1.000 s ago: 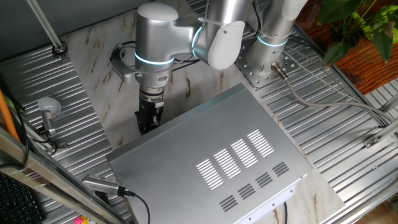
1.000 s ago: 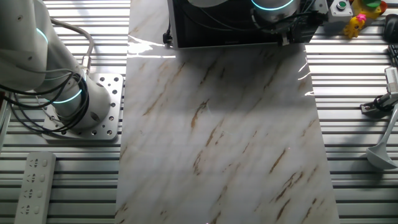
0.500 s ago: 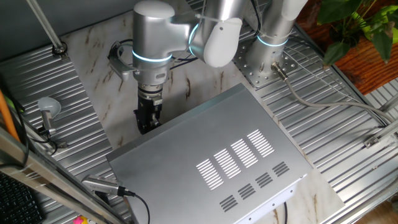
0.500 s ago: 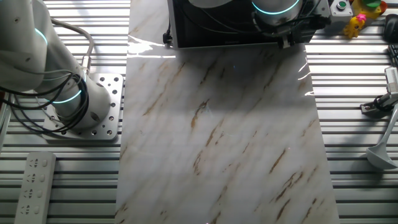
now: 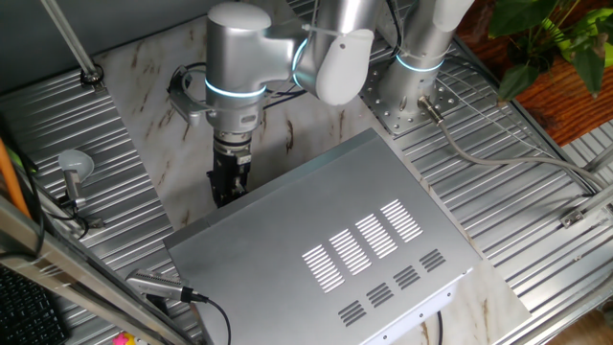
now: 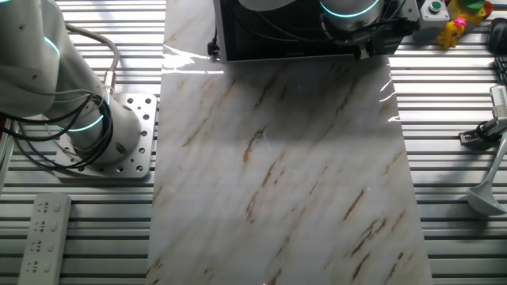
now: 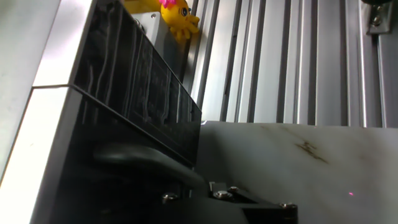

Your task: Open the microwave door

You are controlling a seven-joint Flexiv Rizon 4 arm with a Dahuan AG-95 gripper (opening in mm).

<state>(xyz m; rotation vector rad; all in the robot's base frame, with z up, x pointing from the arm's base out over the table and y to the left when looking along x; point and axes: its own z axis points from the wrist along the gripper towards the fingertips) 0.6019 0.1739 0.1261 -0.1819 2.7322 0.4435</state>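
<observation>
The microwave (image 5: 354,240) is a large silver slotted box on the marble mat. Its black door (image 6: 277,36) faces the mat and looks flush with the box front. In the hand view the black glossy front (image 7: 124,93) fills the left side, with a dark curved handle-like bar (image 7: 143,163) low down. My gripper (image 5: 228,187) hangs at the front corner of the microwave, right against the black front. It also shows in the other fixed view (image 6: 366,47) and the hand view (image 7: 199,194). Its fingers are dark and mostly hidden, so I cannot tell how the jaws stand.
The marble mat (image 6: 285,158) lies in front of the door. The arm base (image 6: 111,134) stands left of it, with a power strip (image 6: 40,237) nearby. A yellow toy (image 7: 177,12) and a ladle (image 6: 487,190) lie on the ribbed table on the other side.
The wrist shifted slightly sideways and came back. The door and microwave have not visibly moved.
</observation>
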